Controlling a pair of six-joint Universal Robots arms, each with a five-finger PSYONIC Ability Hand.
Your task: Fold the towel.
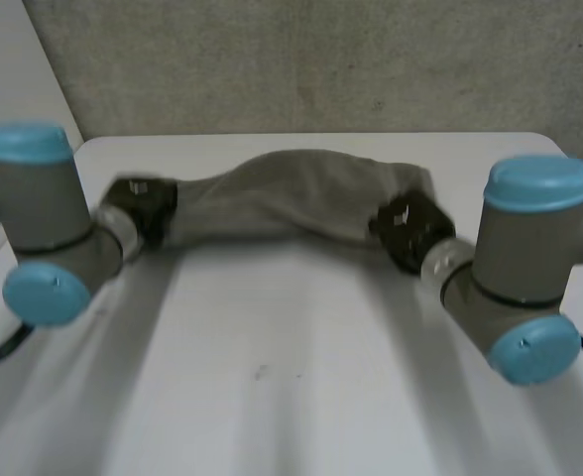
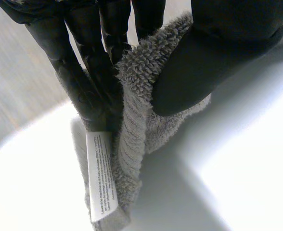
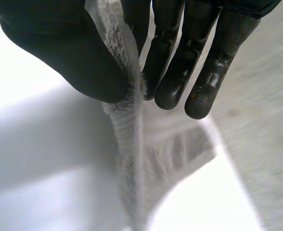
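A grey towel (image 1: 291, 193) hangs stretched between my two hands above the far part of the white table (image 1: 291, 377), billowing up a little in the middle. My left hand (image 1: 145, 205) pinches the towel's left end; in the left wrist view the thumb (image 2: 209, 57) presses the terry towel (image 2: 141, 120) against the fingers (image 2: 83, 82), and a white care label (image 2: 101, 173) hangs below. My right hand (image 1: 408, 230) holds the right end; in the right wrist view the thumb (image 3: 74, 53) and fingers (image 3: 180, 72) squeeze the towel's edge (image 3: 129, 120), which hangs down below them.
A grey wall (image 1: 321, 59) stands behind the table's far edge. The table's rounded back corners lie just beyond each hand. My two arms (image 1: 44, 228) reach in from both sides, their elbows over the near half of the table.
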